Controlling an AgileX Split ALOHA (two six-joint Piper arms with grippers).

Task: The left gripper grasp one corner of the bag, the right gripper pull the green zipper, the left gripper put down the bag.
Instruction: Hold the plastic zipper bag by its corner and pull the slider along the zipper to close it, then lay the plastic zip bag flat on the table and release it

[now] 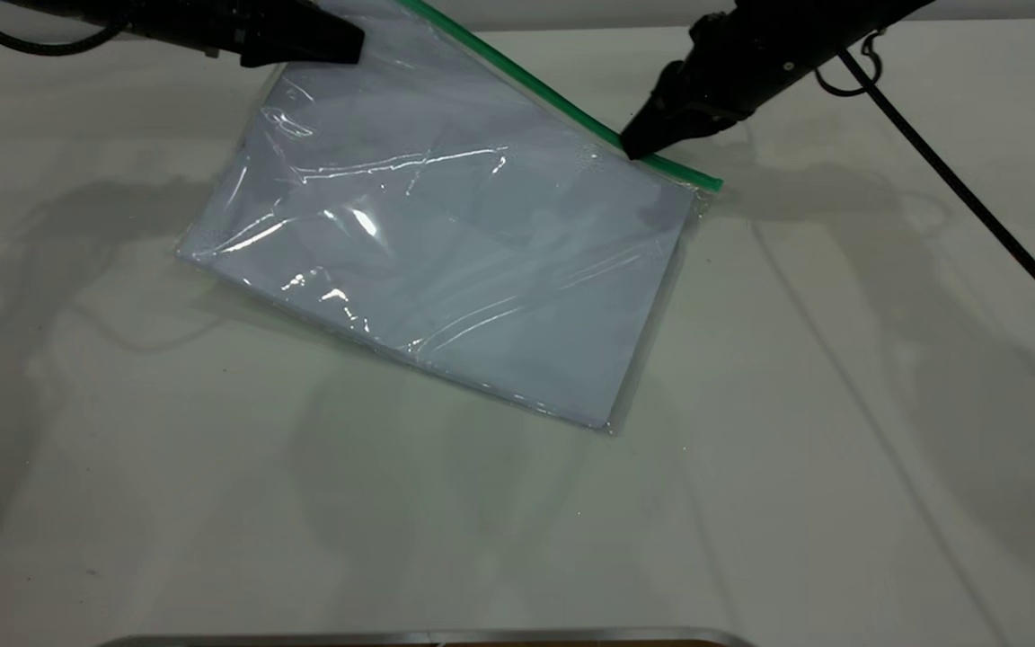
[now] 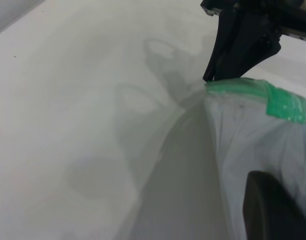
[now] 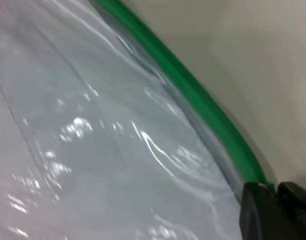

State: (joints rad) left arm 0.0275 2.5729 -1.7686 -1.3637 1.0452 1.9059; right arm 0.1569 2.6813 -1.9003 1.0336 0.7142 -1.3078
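The bag [image 1: 446,243], a clear pouch with white paper inside, lies tilted on the table with its far left corner lifted. My left gripper [image 1: 351,40] is shut on that corner at the top of the exterior view; one of its fingers [image 2: 275,207] shows dark against the plastic [image 2: 253,130]. The green zipper [image 1: 562,103] runs along the far edge. My right gripper [image 1: 632,148] is shut on the green strip [image 3: 193,92] near its right end, its fingertips [image 3: 258,207] pinching it. The right gripper also shows in the left wrist view [image 2: 213,76].
The white table [image 1: 212,503] spreads around the bag. The right arm's black cable [image 1: 976,207] trails across the table at the right. A metallic edge [image 1: 428,638] runs along the front.
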